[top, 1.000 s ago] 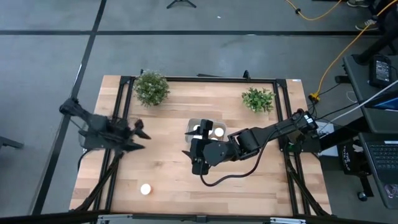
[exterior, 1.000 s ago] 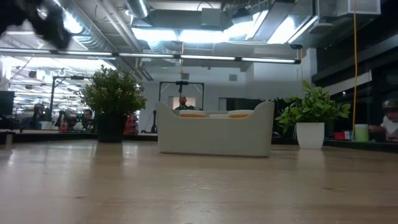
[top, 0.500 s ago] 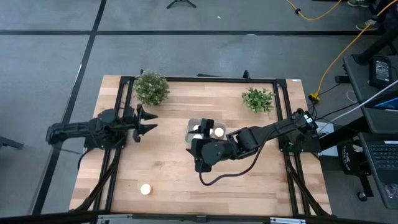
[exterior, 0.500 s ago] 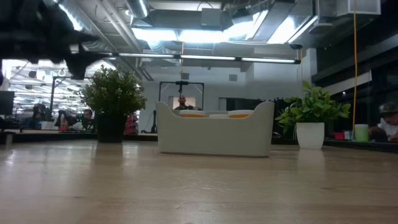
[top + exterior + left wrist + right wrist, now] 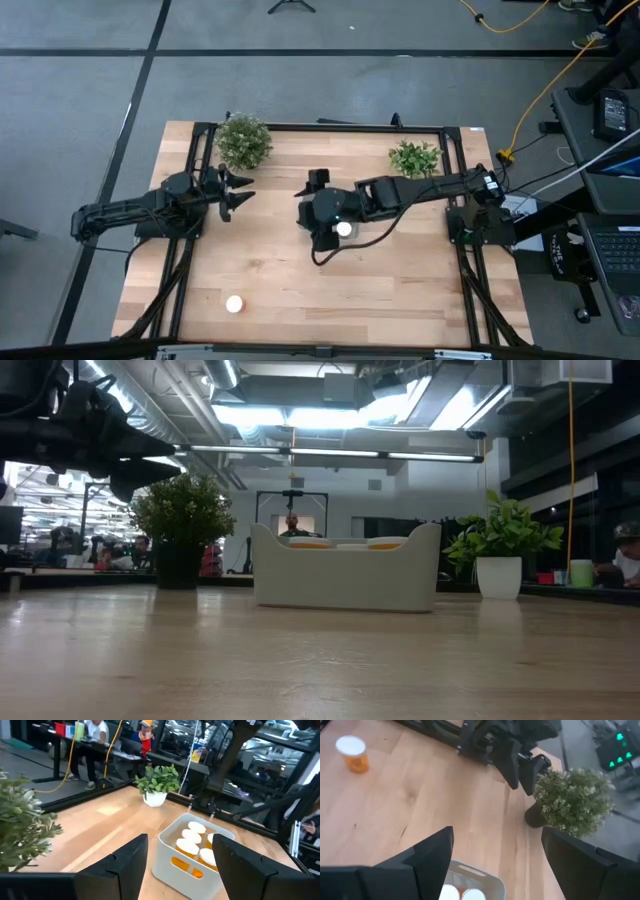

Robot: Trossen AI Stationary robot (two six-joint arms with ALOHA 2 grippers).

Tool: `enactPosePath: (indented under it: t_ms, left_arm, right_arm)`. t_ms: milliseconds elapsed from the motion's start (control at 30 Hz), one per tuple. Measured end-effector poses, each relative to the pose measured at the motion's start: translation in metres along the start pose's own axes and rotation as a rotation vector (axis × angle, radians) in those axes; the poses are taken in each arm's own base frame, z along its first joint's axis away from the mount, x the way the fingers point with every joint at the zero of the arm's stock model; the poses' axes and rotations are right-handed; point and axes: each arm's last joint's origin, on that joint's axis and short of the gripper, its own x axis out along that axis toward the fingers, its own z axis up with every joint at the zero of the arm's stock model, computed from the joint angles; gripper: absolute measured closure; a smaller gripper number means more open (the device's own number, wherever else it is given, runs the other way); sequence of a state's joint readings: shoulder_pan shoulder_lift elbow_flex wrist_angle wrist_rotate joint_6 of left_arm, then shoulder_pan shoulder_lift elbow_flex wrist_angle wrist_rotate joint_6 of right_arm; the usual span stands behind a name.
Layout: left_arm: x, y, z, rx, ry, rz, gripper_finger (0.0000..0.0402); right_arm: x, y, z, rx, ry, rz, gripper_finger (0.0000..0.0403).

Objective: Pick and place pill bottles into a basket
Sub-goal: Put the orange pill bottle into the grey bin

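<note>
The pale basket stands mid-table on its base and holds several orange pill bottles with white caps. One more pill bottle stands upright near the table's front left; it also shows in the right wrist view. My right gripper is open and empty above the basket, which its arm mostly hides in the high view. My left gripper is open and empty, above the table left of the basket and pointing toward it.
Two potted plants stand at the back, one far left and one far right. The left plant is close to my left gripper. Bare wood lies between the basket and the lone bottle. People show in the room beyond the table.
My left gripper has moved lower and toward the table's back and now points at the basket. My right gripper has gone from the basket's near side toward the far edge, and now stands over the basket. The bottles have not moved.
</note>
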State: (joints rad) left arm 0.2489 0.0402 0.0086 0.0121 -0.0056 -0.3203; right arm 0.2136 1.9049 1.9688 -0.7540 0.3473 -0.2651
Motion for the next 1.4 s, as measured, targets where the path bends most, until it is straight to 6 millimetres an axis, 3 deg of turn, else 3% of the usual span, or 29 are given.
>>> enactPosePath:
  t_ms: [267,533,767,967,1233,1400]
  left_arm:
    - [0.000,0.001,0.000,0.003,-0.004,0.026,0.0183]
    - [0.000,0.000,0.000,0.311,0.006,0.007,0.0182]
    - [0.000,0.000,-0.001,0.387,0.010,0.004,0.0183]
    - [0.000,0.000,-0.001,0.263,0.013,-0.003,0.0184]
    - [0.000,-0.008,-0.001,0.256,0.024,-0.202,0.0184]
    - [0.000,-0.008,-0.001,0.232,0.025,-0.179,0.0183]
  right_arm:
    - [0.005,-0.016,-0.001,0.007,-0.024,-0.001,0.0098]
    - [0.015,-0.021,0.010,0.082,-0.182,0.038,0.0098]
    - [0.026,-0.005,0.015,0.176,-0.207,0.064,0.0098]
    - [0.021,0.018,0.020,0.189,-0.218,0.112,0.0098]
    - [0.014,0.035,0.024,0.208,-0.201,0.025,0.0098]
    - [0.012,0.039,0.025,0.229,-0.204,0.028,0.0098]
